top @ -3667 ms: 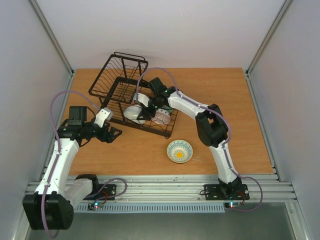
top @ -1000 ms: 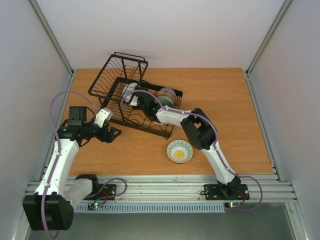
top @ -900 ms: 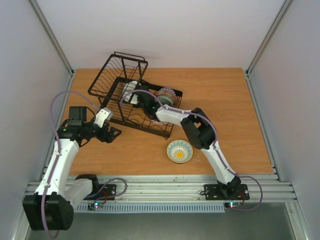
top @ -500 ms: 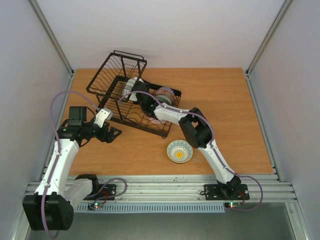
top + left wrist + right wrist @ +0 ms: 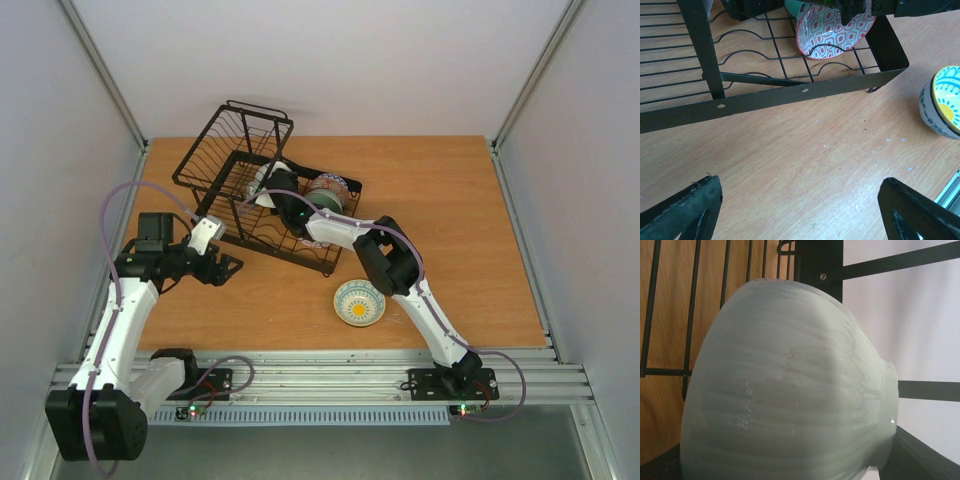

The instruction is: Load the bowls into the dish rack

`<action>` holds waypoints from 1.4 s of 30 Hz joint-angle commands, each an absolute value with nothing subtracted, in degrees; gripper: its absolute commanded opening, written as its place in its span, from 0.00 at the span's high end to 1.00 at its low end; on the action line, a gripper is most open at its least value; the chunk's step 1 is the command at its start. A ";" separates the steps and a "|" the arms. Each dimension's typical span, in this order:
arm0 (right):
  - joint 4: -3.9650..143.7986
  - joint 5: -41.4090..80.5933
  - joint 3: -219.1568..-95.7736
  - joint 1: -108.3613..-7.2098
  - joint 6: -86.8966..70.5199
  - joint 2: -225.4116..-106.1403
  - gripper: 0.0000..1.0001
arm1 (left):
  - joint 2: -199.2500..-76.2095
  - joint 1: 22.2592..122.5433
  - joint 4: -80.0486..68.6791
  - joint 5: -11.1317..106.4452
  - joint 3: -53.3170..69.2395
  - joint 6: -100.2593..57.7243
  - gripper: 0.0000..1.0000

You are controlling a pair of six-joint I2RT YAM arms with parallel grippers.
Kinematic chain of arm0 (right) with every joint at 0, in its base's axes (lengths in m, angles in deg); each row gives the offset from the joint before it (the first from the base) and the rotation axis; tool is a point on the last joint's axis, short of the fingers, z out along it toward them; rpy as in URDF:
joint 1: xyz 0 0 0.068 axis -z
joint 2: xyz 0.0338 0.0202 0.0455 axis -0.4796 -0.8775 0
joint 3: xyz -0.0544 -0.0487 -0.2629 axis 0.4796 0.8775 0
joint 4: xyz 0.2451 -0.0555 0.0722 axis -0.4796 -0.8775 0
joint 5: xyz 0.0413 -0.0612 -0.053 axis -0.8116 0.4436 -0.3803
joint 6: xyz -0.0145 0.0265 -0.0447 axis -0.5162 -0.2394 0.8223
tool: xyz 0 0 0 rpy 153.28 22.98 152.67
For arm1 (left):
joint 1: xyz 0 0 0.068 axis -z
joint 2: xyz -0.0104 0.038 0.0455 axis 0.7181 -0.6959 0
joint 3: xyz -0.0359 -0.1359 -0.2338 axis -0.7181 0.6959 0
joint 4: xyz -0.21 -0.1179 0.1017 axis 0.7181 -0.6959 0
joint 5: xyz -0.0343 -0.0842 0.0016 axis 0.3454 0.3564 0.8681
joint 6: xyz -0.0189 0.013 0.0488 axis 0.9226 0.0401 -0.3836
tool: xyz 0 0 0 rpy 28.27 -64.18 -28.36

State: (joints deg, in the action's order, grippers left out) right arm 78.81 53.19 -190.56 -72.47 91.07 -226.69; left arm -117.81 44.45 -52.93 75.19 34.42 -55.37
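Right claw [image 5: 278,190] deep in dish rack [image 5: 805,91], gripping a pale bowl. Left claw [image 5: 799,181] wide, empty. Red-patterned bowl [image 5: 832,27] racked; blue-patterned bowl [image 5: 359,302] on counter [image 5: 450,220].

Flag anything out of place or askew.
The dish rack sits skewed, at an angle to the edges of the table. The blue-patterned bowl stands alone on the table, outside the rack. Nothing looks spilled or broken.

The blue-patterned bowl [image 5: 942,102] runs off the picture's edge.
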 commanded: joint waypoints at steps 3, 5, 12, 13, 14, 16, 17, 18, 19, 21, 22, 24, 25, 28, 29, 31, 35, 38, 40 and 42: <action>80.56 54.74 -189.87 -72.10 89.83 -225.65 0.37 | -116.90 44.58 -50.93 76.05 35.04 -55.70 0.14; 80.65 53.88 -188.54 -72.09 88.39 -224.27 0.31 | -116.88 44.50 -50.94 76.03 35.09 -55.76 0.14; 74.44 50.06 -187.60 -72.14 82.86 -221.27 0.01 | -116.65 44.56 -50.90 75.83 35.04 -55.70 0.14; 74.39 49.87 -187.46 -72.16 82.38 -221.07 0.01 | -116.52 44.58 -50.89 75.79 35.02 -55.70 0.14; 74.49 49.60 -187.23 -72.16 82.14 -220.83 0.01 | -116.48 44.58 -50.93 75.78 35.04 -55.70 0.14; 75.11 49.13 -186.70 -72.18 81.59 -220.48 0.01 | -116.34 44.50 -50.94 75.70 35.13 -55.76 0.14; 75.62 48.86 -186.15 -72.24 81.29 -220.02 0.01 | -116.27 44.54 -50.90 75.69 35.13 -55.75 0.14; 76.22 48.27 -185.43 -72.27 80.73 -219.37 0.01 | -116.29 44.51 -50.94 75.69 35.11 -55.73 0.14; 76.89 47.59 -184.62 -72.33 79.95 -218.50 0.01 | -116.29 44.55 -50.87 75.72 35.09 -55.70 0.14; 77.40 45.36 -182.94 -72.42 78.09 -216.52 0.01 | -116.31 44.54 -50.87 75.77 35.12 -55.78 0.14; 77.79 44.38 -182.00 -72.43 77.23 -215.53 0.01 | -116.27 44.56 -50.89 75.78 35.13 -55.72 0.14; 79.12 42.93 -180.00 -72.51 76.18 -213.49 0.01 | -116.20 44.57 -50.87 75.78 35.11 -55.78 0.14; 79.70 42.54 -179.26 -72.64 76.01 -212.84 0.01 | -116.20 44.58 -50.93 75.78 35.11 -55.74 0.14; 82.15 41.82 -176.70 -73.09 76.50 -211.27 0.01 | -116.11 44.52 -50.93 75.91 35.09 -55.79 0.14; 82.44 41.50 -176.14 -73.26 76.76 -210.95 0.01 | -116.11 44.58 -50.89 76.00 35.15 -55.79 0.14; 83.01 41.31 -175.14 -73.54 77.08 -210.65 0.01 | -116.02 44.56 -50.93 75.96 35.19 -55.79 0.14; 84.18 40.49 -173.12 -74.28 77.56 -210.19 0.01 | -115.81 44.56 -50.94 75.90 35.14 -55.79 0.14; 86.03 40.37 -171.47 -75.15 78.84 -209.99 0.01 | -115.81 44.53 -50.91 75.87 35.19 -55.79 0.14; 87.58 40.15 -170.14 -75.68 79.30 -209.46 0.01 | -115.89 44.58 -50.91 75.87 35.13 -55.79 0.14; 88.45 38.87 -168.45 -76.19 78.96 -208.25 0.01 | -116.03 44.58 -50.94 75.87 35.22 -55.84 0.14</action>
State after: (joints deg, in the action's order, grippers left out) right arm 84.47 41.28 -170.82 -74.81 78.63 -211.80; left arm -116.80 44.45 -52.91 75.19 34.64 -55.39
